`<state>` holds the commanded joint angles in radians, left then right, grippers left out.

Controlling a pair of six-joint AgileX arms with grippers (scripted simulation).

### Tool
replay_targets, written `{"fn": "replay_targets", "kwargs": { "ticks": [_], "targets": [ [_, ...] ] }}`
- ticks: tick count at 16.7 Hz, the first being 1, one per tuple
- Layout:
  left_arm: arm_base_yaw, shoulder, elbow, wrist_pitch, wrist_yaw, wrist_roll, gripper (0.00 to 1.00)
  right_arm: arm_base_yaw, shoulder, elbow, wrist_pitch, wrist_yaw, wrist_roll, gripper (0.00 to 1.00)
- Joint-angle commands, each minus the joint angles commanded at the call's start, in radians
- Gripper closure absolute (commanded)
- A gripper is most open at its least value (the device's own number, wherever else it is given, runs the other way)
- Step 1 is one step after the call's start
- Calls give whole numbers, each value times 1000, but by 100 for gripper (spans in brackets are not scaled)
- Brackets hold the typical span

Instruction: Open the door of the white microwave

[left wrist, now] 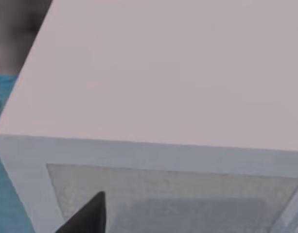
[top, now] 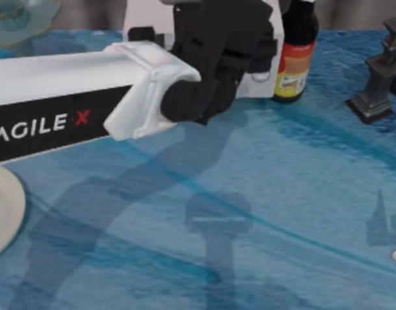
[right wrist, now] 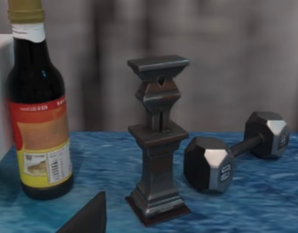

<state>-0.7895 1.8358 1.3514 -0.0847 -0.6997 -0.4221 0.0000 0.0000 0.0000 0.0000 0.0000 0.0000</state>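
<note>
A: Where is the left gripper (top: 214, 77)?
B: Right at the white microwave (left wrist: 153, 68), over the door (left wrist: 153, 199). I can't tell how its fingers stand.
A: How will the door handle?
B: Likely stiff, smooth and hinged; take its free edge.
A: Around it?
B: A dark sauce bottle (top: 296, 48) just beside, on a blue table (top: 281, 194). The right arm is out of sight.

A white microwave (left wrist: 163, 73) with a grey speckled mesh window in its white door (left wrist: 178, 199) stands on a rippled blue desk (top: 281, 194). The left arm (top: 55, 103) is white with a black band and black gripper (top: 217, 51). A dark bottle (right wrist: 39, 116) bears a red-and-yellow label; the dumbbell (right wrist: 236, 150) and metal stand (right wrist: 156, 141) are dark grey.
</note>
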Motion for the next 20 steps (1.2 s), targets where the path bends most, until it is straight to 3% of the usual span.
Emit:
{"fn": "replay_targets", "kwargs": {
  "ticks": [4,9,12,20],
  "targets": [
    [-74,169,123,-9,-64,-40,0,0,0,0,0,0,0,0],
    [-83,189,139,-10,-72,-45,0,0,0,0,0,0,0,0],
    [-71,204,152,-2,-63,-36,0,0,0,0,0,0,0,0],
    [31,409,332,74,25,42,0,0,0,0,0,0,0,0]
  ]
}}
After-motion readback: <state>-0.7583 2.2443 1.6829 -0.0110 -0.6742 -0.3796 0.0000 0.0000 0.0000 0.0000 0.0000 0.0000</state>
